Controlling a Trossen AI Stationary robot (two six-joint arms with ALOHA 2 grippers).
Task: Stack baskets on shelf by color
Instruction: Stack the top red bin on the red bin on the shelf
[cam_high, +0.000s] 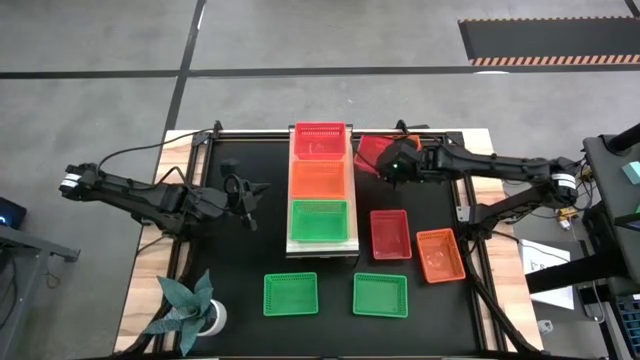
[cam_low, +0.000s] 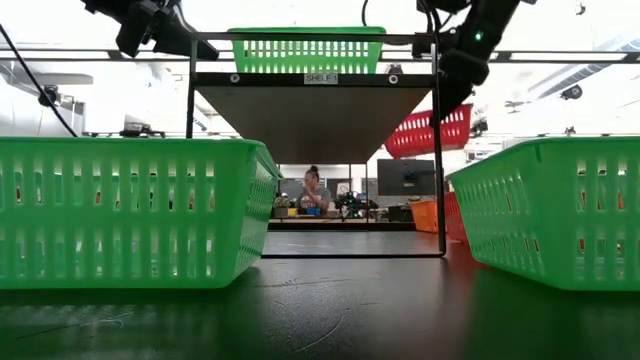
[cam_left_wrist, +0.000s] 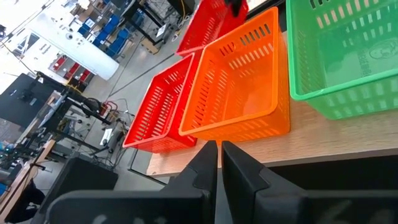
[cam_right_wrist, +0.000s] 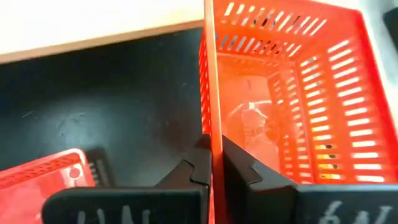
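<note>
Pinching mesh basket (cam_right_wrist: 292, 93) wall — right pincer (cam_right_wrist: 213, 163)

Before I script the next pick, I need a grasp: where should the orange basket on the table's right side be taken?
Take the orange basket by one thin upright side wall, coming straight down from above. It sits open side up with free rims, and the right end effector already pinches a crimson basket the same way. The wall away from the neighbouring red basket looks clearest.
</note>
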